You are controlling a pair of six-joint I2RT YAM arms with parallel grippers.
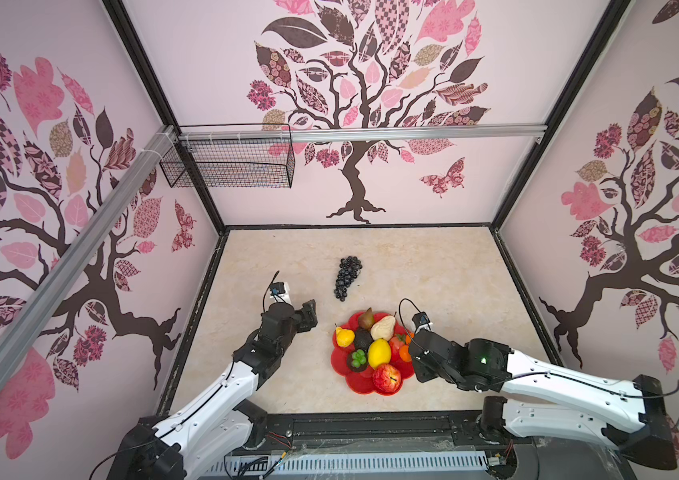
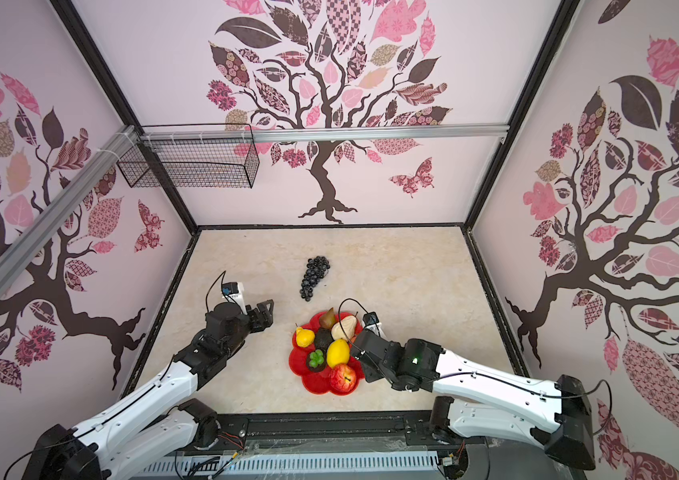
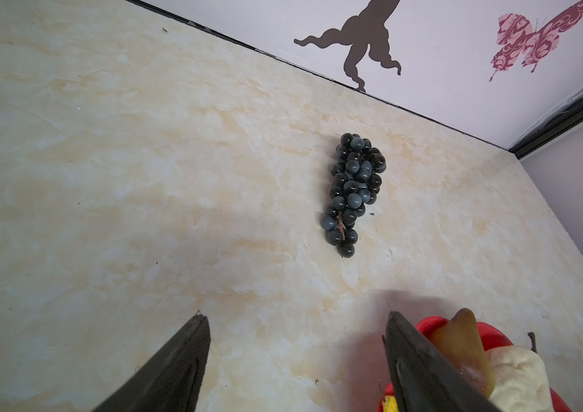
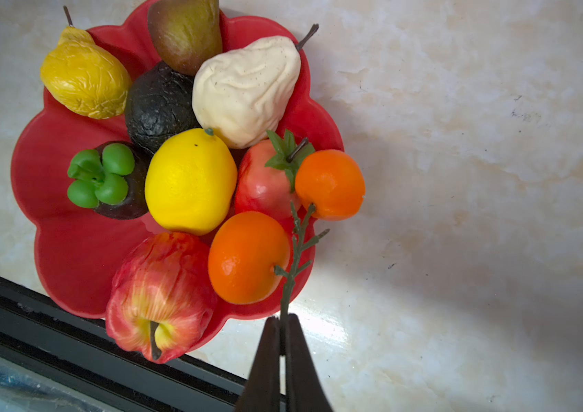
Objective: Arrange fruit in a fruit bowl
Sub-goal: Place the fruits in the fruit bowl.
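Your left claw stands open toward the grape bunch, which lies on the table beyond the fruit bowl. It seems light and floppy, so grip its thick end. Meanwhile your right claw pinches the orange stem.

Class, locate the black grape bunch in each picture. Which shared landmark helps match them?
In a top view: grape bunch on the table, beyond the fruit bowl.
In a top view: grape bunch likewise.
Left wrist: grape bunch on the table, ahead of the open left pincer.
Right wrist: not in it.
Shared landmark: the brown pear in the bowl.
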